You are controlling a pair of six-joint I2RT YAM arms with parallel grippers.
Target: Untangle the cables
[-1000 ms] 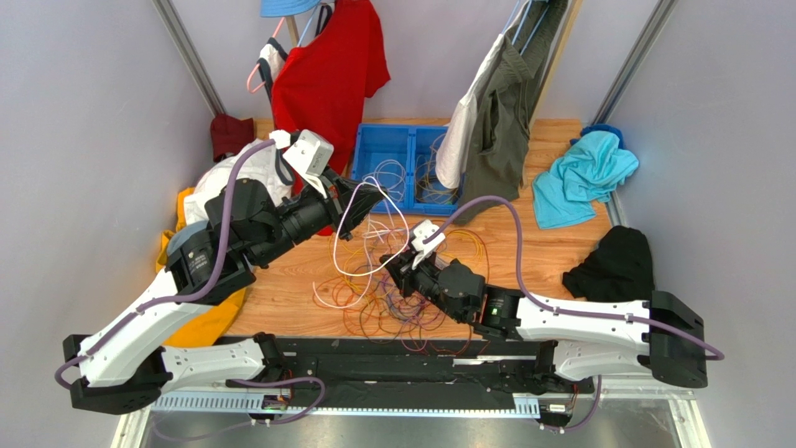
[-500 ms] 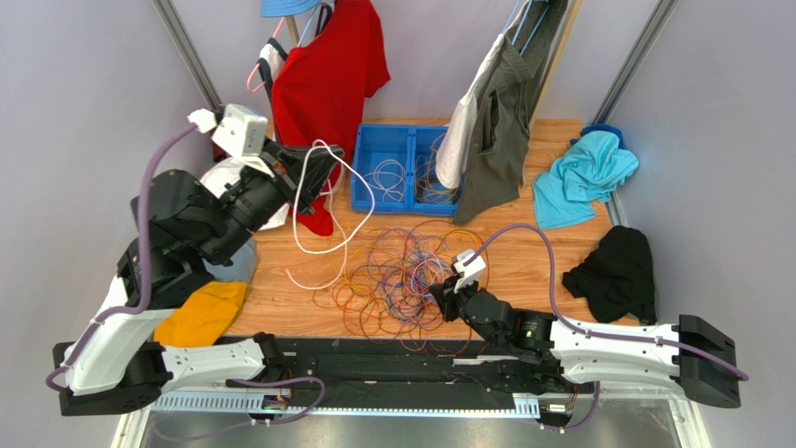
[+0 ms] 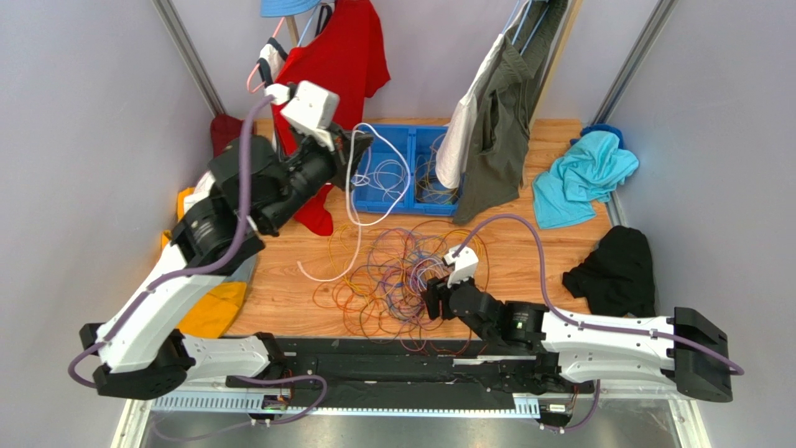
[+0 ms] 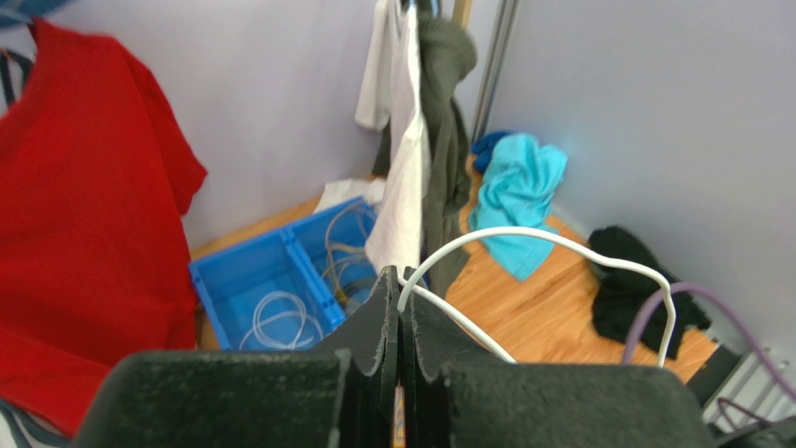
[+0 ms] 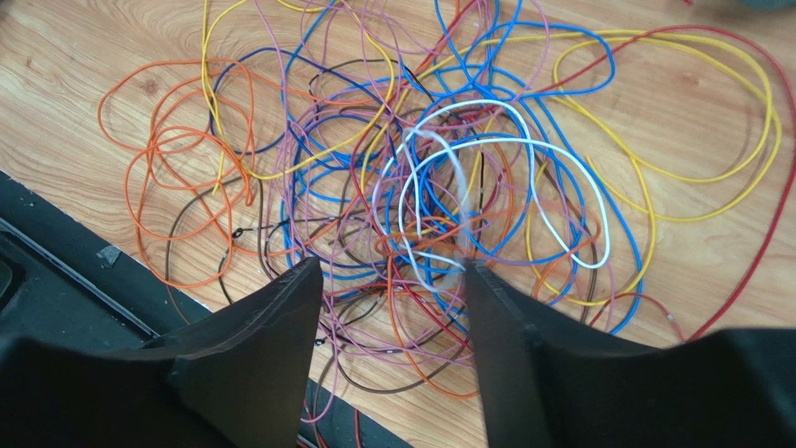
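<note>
A tangle of thin cables, orange, yellow, blue, purple, red and white, lies on the wooden table. In the right wrist view the cables spread out beneath my right gripper. That right gripper is open just above the pile's near right edge, with nothing between its fingers. My left gripper is raised at the back by the blue bin and shut on a white cable. The cable loops upward and trails down to the table. The left wrist view shows the white cable pinched at the left gripper.
The blue bin holds a few loose cables. A red shirt and grey and white garments hang at the back. Teal cloth and black cloth lie on the right, yellow cloth on the left. A black rail runs along the front.
My left arm swung out to the left, then back right toward the blue bin, carrying the white cable. My right gripper drew back toward the near edge and opened above the pile.
</note>
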